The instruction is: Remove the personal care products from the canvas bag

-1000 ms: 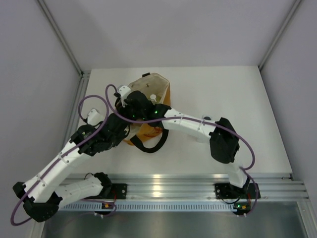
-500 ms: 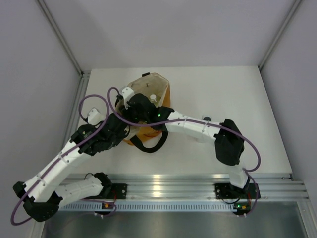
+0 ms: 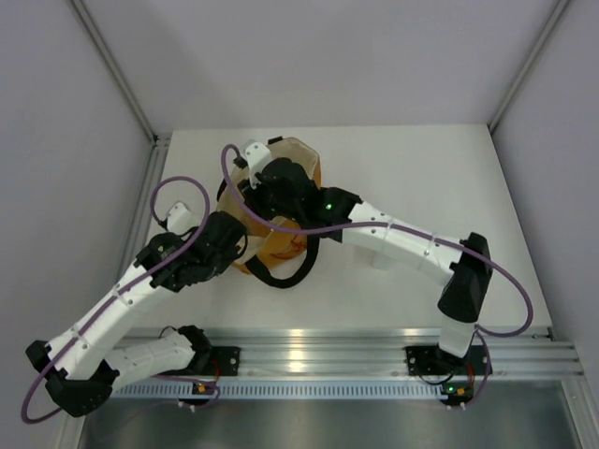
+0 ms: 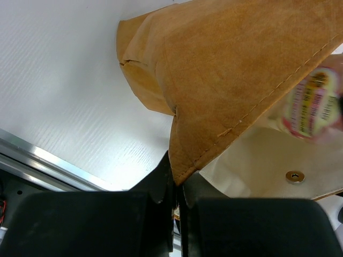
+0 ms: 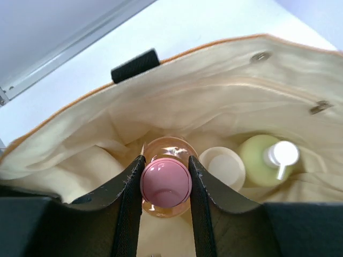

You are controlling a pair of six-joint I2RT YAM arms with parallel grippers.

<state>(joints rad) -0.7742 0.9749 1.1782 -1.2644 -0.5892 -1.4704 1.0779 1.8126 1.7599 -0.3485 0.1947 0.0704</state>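
Observation:
The canvas bag point(image 3: 304, 168) stands open at the table's middle left, its cream lining point(image 5: 214, 107) showing. My right gripper point(image 5: 166, 163) reaches down into it from above point(image 3: 273, 192) and is shut on the pink cap of the orange bottle point(image 5: 165, 184). The beige squat bottle point(image 5: 225, 167) and the pale green bottle point(image 5: 262, 158) with its white cap stand beside it in the bag. The white bottle with the dark cap is partly hidden under my right forearm, on the table right of the bag. My left gripper point(image 4: 177, 179) is shut on the bag's tan near edge point(image 4: 185, 158), at the bag's near left point(image 3: 241, 248).
The bag's black strap handles point(image 3: 281, 271) lie on the table in front of it; another strap end point(image 5: 135, 65) sits at the far rim. The metal rail point(image 3: 356, 346) runs along the near table edge. Walls close in left, right and behind.
My right wrist has moved toward the far side over the bag's mouth, and its elbow has swung out to the right. The left arm has stayed on the bag's edge.

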